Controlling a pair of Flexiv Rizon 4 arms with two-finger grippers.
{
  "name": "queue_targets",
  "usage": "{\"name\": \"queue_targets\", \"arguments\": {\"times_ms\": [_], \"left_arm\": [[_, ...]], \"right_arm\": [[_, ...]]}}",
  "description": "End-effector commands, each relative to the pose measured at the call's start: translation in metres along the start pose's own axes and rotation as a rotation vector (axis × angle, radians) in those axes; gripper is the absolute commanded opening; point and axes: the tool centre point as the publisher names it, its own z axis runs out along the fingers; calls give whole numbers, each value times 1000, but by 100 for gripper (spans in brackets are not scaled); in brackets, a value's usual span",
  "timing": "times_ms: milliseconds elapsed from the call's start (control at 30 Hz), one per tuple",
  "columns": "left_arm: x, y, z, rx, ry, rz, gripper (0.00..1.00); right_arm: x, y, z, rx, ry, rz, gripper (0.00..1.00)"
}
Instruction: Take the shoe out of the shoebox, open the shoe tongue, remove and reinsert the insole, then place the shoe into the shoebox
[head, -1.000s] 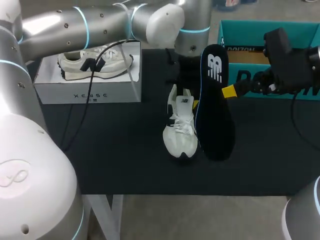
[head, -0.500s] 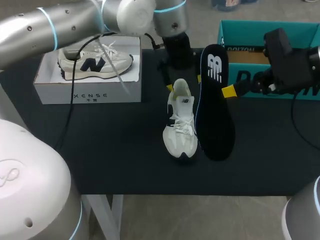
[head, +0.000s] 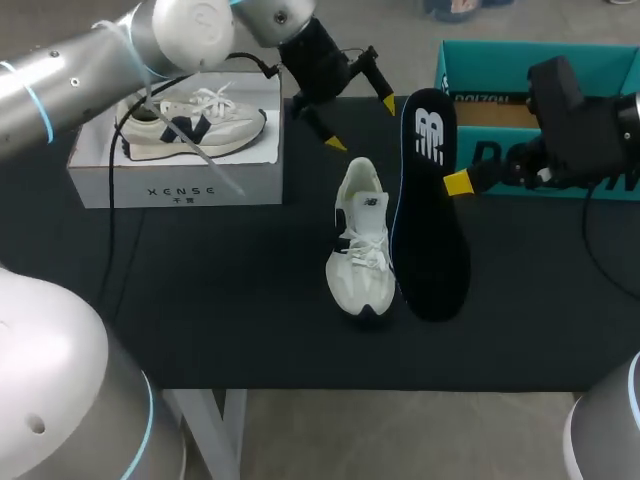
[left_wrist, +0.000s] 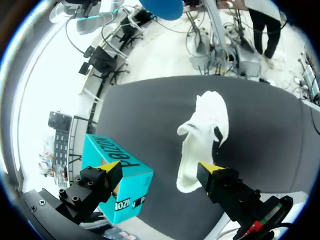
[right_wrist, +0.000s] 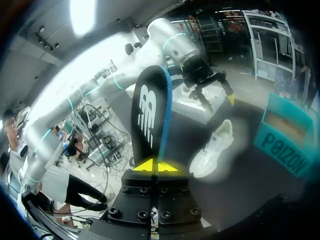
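Checking status, the operator asks: which steps read as complete?

Technician: Step 1, removal from the box, reads as done. The shoe (head: 362, 240) lies on the table (head: 230, 270), toe toward the near edge, well apart from the teal shoebox (head: 480, 47) at the far right. Step 2 cannot be confirmed, because the tongue's position is too small to judge. Step 3 is half done. The insole (head: 430, 200) is out of the shoe and stands just beside it on the right, logo side facing the camera.

Operator: What is the state of each gripper?

Technician: The right gripper (right_wrist: 156, 165) is clamped on the insole's edge, with both yellow tips pressed against it from two sides. The left gripper (head: 360, 122) hangs above the table behind the shoe's heel, its fingers spread wide and holding nothing. In the left wrist view the shoe lies ahead of those spread fingers without touching them.

Operator: Which steps remain?

Technician: The insole must be reinserted through the shoe's opening, and then the shoe must go into the teal shoebox. The white display box (head: 180, 185) carrying a second sneaker (head: 190, 125) at the far left has no apparent part in this procedure.
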Motion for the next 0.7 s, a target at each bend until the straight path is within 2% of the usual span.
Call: {"name": "queue_targets", "arguments": {"times_ms": [33,167,433,500,700], "left_arm": [[5,-2,-12,14,-226,9,100],[-2,-4,-23,34,-295,16,100],[-9,-20,-40,38,-406,43,100],[-10,-26,-45,41,-449,45,100],[-15,-39,-56,41,-524,78,100]], "right_arm": [[-1,1,2,2,0,1,0],[-1,1,2,2,0,1,0],[-1,1,2,2,0,1,0],[-22,6,1,-20,8,111,0],[-79,22,0,-28,65,256,0]]}}
